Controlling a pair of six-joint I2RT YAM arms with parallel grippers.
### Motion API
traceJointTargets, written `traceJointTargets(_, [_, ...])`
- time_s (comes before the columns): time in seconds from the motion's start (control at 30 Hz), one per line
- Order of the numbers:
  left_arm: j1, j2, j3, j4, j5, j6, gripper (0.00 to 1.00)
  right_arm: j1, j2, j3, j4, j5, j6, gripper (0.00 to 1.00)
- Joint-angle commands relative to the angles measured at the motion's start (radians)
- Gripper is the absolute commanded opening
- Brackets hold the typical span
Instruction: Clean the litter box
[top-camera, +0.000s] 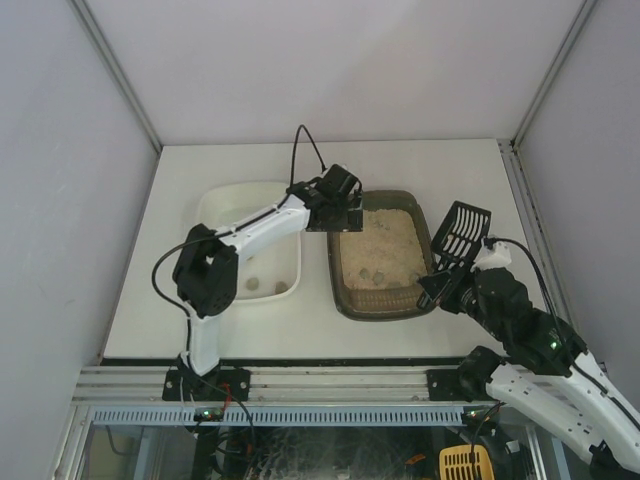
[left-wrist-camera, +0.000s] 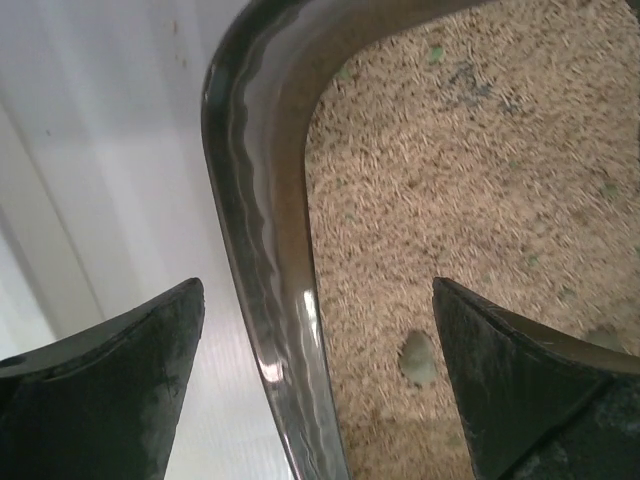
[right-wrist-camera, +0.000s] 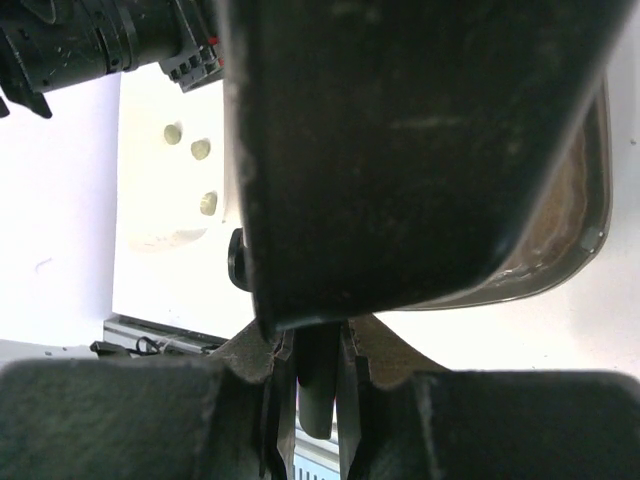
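Hidden in top view: far left corner of the litter box (top-camera: 380, 300) covered by the left gripper (top-camera: 335, 212); right arm cut off at the lower right edge.
Hidden in right wrist view: most of the frame blocked by the dark underside of the scoop (right-wrist-camera: 400, 150) – only one rounded corner of the litter box rim showing past it on the right.
Cut off in left wrist view: a single curved corner of the rim and a patch of litter (left-wrist-camera: 470, 170), nothing more of the box.
Hard to make out: scoop handle, mostly buried between the fingers.
Litter box, place: on the white counter (top-camera: 450, 165), right of centre, just beside the white tray (top-camera: 222, 205) on its left, a narrow gap between them.
Litter box, look: dark grey-brown, rounded rectangle, wide glossy rim, beige sandy fill with greenish specks.
Left gripper: spread wide, holding nothing, one finger outside the rim and one over the litter.
Right gripper (top-camera: 443, 290): clamped on the scoop handle, slotted black blade tilted up beside the box's right edge.
Count, trays: two – one dark, one white.
Count, scoops: one.
Count, arms: two.
Count, lumps (top-camera: 371, 272) in the litter: at least two from above; one greyish lump near the left gripper's inner finger.
Count, pellets (right-wrist-camera: 201, 149) in the white tray: three, pale, in the right wrist view.
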Motion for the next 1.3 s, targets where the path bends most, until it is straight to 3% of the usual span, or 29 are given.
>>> traceJointTargets(0.0, [0.009,0.071,0.125,0.000,-0.141,0.082,0.99,-0.016,-0.008,-0.004,0.022,0.004,-0.003,0.00])
traceJointTargets(0.23, [0.008,0.215,0.301,0.016,-0.214,0.261,0.85,-0.054,-0.030,-0.004,0.005,-0.005,-0.039,0.00])
traceJointTargets(0.37, [0.008,0.290,0.425,-0.013,-0.170,0.394,0.57,-0.071,-0.053,-0.003,-0.023,-0.008,-0.047,0.00])
traceJointTargets(0.5, [0.006,0.317,0.452,-0.009,-0.133,0.445,0.38,-0.086,-0.083,-0.004,-0.051,0.006,-0.053,0.00])
traceJointTargets(0.67, [0.006,0.361,0.531,-0.020,-0.071,0.566,0.02,-0.101,-0.113,-0.004,-0.075,0.011,-0.052,0.00])
traceJointTargets(0.83, [-0.001,0.409,0.653,-0.027,0.026,0.764,0.00,-0.105,-0.127,-0.003,-0.105,0.033,-0.039,0.00])
traceJointTargets(1.27, [-0.062,0.405,0.662,0.190,0.326,1.409,0.00,-0.108,-0.208,0.066,-0.324,0.179,0.107,0.00])
